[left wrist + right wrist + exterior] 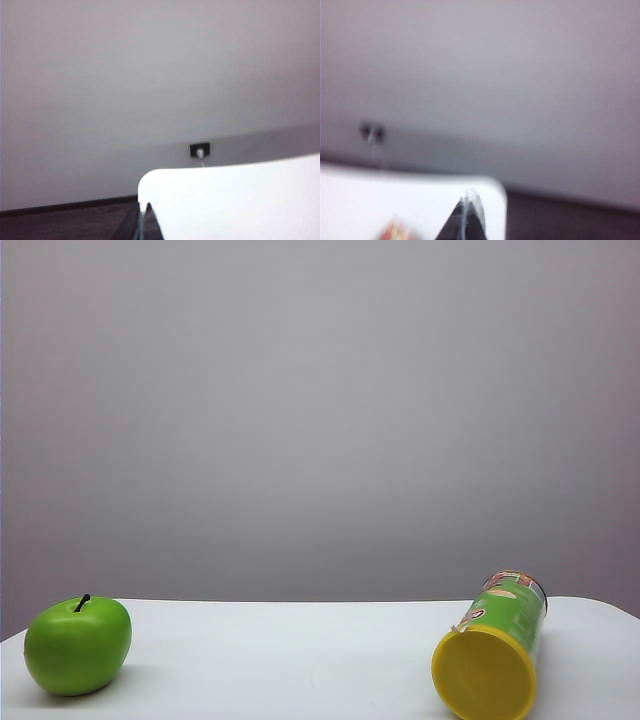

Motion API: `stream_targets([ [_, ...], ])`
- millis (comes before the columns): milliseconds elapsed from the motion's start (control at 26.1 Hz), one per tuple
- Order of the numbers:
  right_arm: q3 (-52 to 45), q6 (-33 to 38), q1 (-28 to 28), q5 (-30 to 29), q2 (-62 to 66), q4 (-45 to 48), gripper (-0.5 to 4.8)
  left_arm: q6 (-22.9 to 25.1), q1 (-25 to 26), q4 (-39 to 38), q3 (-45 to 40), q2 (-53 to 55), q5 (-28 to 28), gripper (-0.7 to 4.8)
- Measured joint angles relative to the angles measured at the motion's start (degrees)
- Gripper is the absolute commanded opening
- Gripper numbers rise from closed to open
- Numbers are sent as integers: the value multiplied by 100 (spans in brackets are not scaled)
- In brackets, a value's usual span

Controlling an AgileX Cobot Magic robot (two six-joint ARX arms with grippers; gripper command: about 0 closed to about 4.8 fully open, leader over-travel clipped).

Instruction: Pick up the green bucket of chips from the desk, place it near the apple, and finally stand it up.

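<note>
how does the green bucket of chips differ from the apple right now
The green bucket of chips is a cylinder lying on its side, yellow lid toward the camera, at the desk's right. The apple is round, sits stem up, at the left. Both are green and rest on the desk.

Wall (320,410): plain pale grey, bare and evenly lit, filling the space behind the table.
Wall socket (199,149): small dark plate low on the wall, a pale cable hanging from it.
Floor (65,225): dark brown, meeting the wall at a dark skirting strip.
Light: soft, diffuse, with faint shadows.
</note>
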Motion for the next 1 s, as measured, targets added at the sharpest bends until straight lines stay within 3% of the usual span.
stream_targets([
  [115,1071,-461,7,-564,1257,-1143,-6,358,0,-428,514,778,603,-4],
  [192,1622,-793,11,-833,2063,-2061,-6,468,-2,-824,1215,1718,1364,-4],
  [345,1703,-872,20,-933,2682,-2437,-6,828,-7,-1027,1847,2793,2033,-4],
  [498,1698,-887,39,-1272,3051,-2841,-6,868,-7,-960,2308,3668,2129,-4],
  [805,1537,-885,302,-1340,3585,-3589,-5,887,-251,-938,2347,4415,2129,-4],
  [882,1241,-1023,514,-1342,3674,-3578,46,890,-431,-824,2347,4507,2120,-4],
  [997,1119,-1674,654,-1340,3729,-3425,298,914,-623,-601,2350,4505,2109,-4],
])
